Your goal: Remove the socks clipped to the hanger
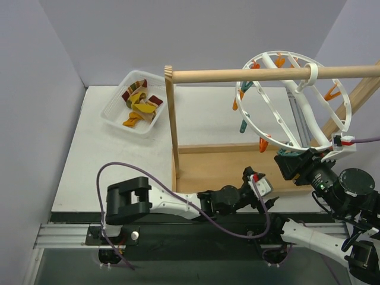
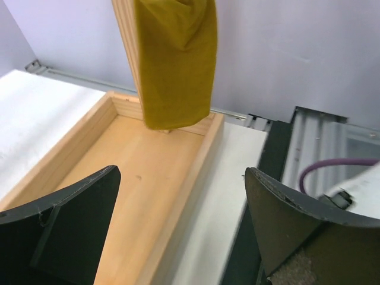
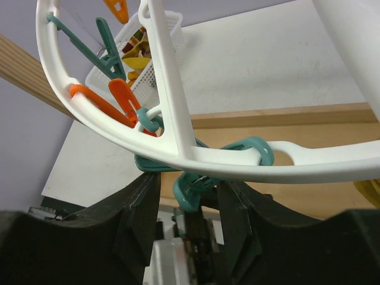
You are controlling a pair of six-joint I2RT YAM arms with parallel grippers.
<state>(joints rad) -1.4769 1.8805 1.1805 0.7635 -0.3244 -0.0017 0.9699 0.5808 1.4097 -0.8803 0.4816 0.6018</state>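
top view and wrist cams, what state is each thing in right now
hanger: hooked over the wooden rod, tilted
mustard sock: hanging, its top out of frame
basket: holding a loose pile of socks
right gripper: fingers either side of a teal clip, grip unclear
left gripper: open, empty

no readable text, labels or numbers — none on any surface, in any view

Left gripper (image 2: 181, 178), ahead: mustard sock (image 2: 175, 59) hangs high; wooden tray (image 2: 89, 139) below; free between its fingers.
Right gripper (image 3: 190, 190), ahead: hanger (image 3: 237, 169) crosses close; teal clip (image 3: 185, 196) between its fingers.
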